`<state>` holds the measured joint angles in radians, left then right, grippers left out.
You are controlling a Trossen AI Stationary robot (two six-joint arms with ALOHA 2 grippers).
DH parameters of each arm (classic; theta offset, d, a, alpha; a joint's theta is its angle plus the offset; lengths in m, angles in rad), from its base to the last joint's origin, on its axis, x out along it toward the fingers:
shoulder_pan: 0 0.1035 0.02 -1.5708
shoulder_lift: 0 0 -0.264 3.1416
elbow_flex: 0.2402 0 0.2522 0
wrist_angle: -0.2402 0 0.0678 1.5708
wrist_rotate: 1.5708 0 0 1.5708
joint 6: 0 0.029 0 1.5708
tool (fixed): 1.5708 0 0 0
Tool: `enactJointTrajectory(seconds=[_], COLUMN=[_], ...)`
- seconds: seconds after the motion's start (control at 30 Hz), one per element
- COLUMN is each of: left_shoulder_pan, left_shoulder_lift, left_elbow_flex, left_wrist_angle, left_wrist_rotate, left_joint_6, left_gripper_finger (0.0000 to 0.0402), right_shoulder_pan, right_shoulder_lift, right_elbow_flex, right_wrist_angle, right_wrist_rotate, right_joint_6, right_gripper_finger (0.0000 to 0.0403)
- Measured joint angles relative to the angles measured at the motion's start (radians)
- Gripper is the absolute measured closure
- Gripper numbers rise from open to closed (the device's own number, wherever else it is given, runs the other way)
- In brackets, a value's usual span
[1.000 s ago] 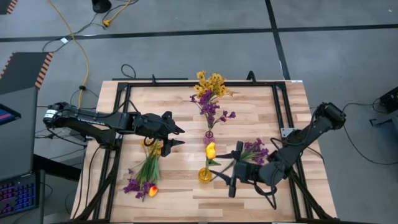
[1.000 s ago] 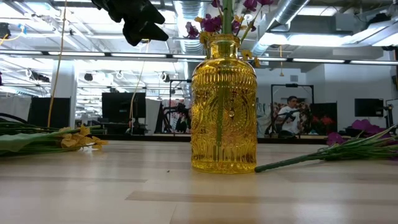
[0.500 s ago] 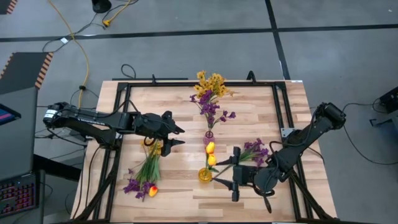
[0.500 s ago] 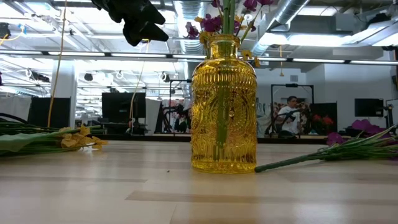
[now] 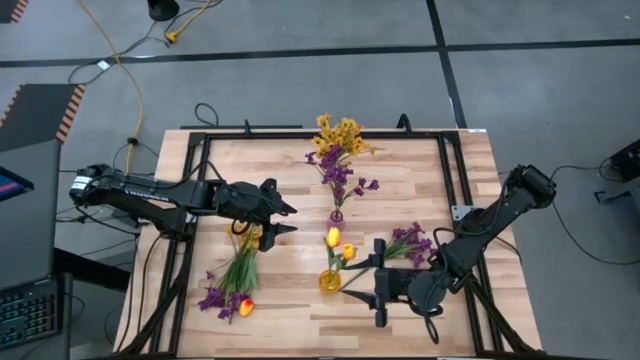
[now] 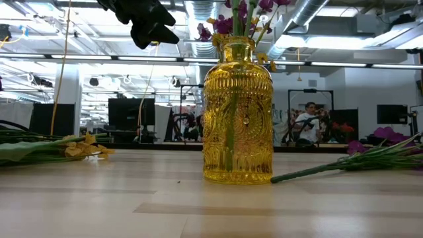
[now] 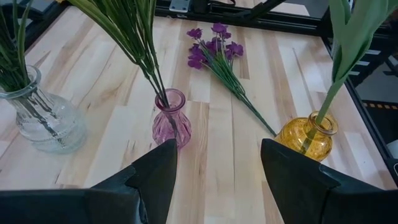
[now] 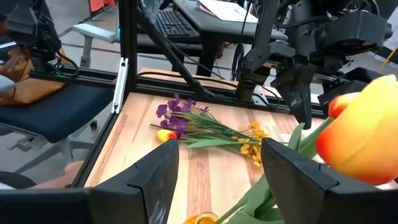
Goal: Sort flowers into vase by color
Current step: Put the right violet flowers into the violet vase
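Yellow-orange tulips (image 5: 334,240) stood in the amber vase (image 5: 329,281) mid-bench, so that placement looked finished; the right tool (image 5: 379,281), fingers apart and empty beside it, likely needed the purple sprigs (image 5: 411,241) next, while the left tool (image 5: 282,220) hovered apart, waiting.

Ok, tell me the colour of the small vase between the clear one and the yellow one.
Pink: the small vase is translucent pink glass, shown best in the left wrist view.

Grey floor (image 5: 300,80), yellow cable (image 5: 130,80), ceiling strip lights (image 6: 73,58), seated person (image 6: 307,122)
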<state>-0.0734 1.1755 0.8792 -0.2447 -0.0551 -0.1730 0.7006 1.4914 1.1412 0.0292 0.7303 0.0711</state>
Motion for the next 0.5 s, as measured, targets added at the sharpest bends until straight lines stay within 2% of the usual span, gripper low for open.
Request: enactJointTrajectory(seconds=[0.27, 0.5], left_shoulder_pan=[0.0, 0.0], left_shoulder_lift=[-0.022, -0.107], left_elbow_flex=[0.0, 0.0], left_wrist_angle=[-0.015, -0.079], left_wrist_rotate=[0.001, 0.003], left_joint_6=[-0.007, -0.066], left_gripper_finger=[0.0182, 0.0182], right_shoulder_pan=[0.003, 0.044], right_shoulder_lift=[0.0, 0.0], right_elbow_flex=[0.0, 0.026], right_wrist_angle=[0.002, -0.004], right_wrist_rotate=[-0.104, -0.108], right_joint_6=[0.0, 0.0], right_gripper_finger=[0.0147, 0.0147])
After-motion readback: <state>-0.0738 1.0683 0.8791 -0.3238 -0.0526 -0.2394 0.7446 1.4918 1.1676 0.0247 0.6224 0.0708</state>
